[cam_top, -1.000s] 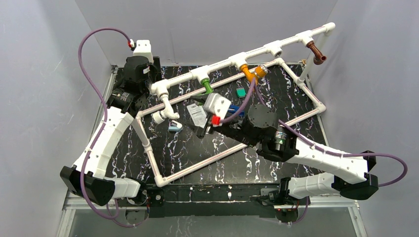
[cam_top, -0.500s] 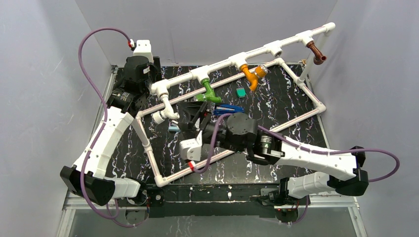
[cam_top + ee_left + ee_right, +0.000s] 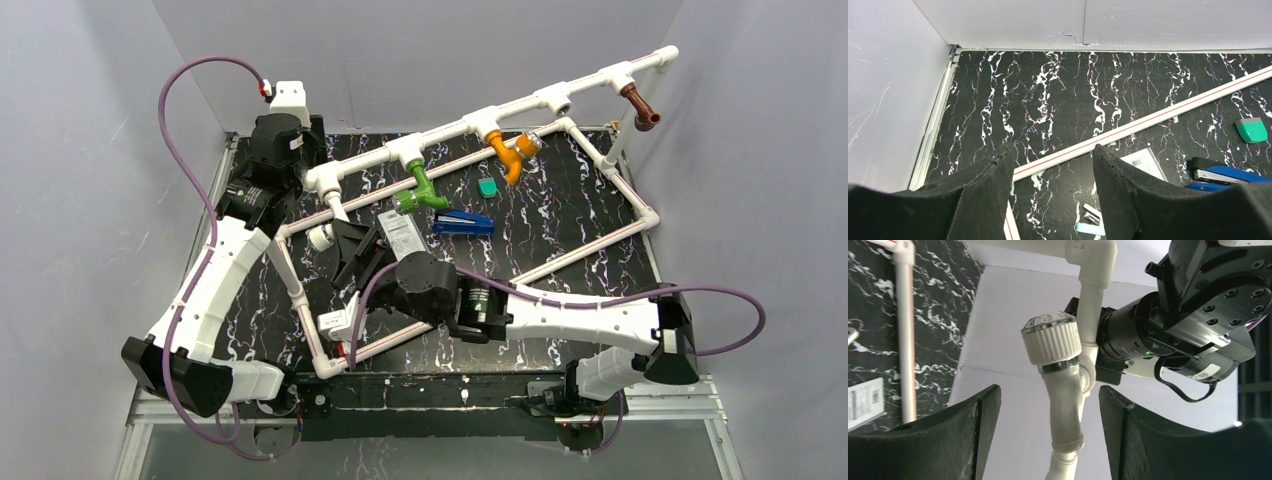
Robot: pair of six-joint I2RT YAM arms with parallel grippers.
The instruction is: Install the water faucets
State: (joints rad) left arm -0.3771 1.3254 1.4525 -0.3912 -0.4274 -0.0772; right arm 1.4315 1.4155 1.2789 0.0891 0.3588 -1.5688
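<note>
Right gripper point(image 3: 1049, 392), fingers spread apart, brackets the white faucet point(image 3: 1060, 365) at the pipe frame's point(image 3: 540, 101) left end, seemingly without touching. Left gripper point(image 3: 1053, 150), fingers also apart, hangs far left.

white faucet point(image 3: 1063, 400): lower end cut by bottom edge | blue stapler point(image 3: 1223, 174): partly hidden

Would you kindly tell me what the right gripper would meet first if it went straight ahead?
Probably the white faucet, hanging from the pipe frame ahead between the open jaws of the right gripper; nothing shows in front of it, though depth is unclear.
</note>
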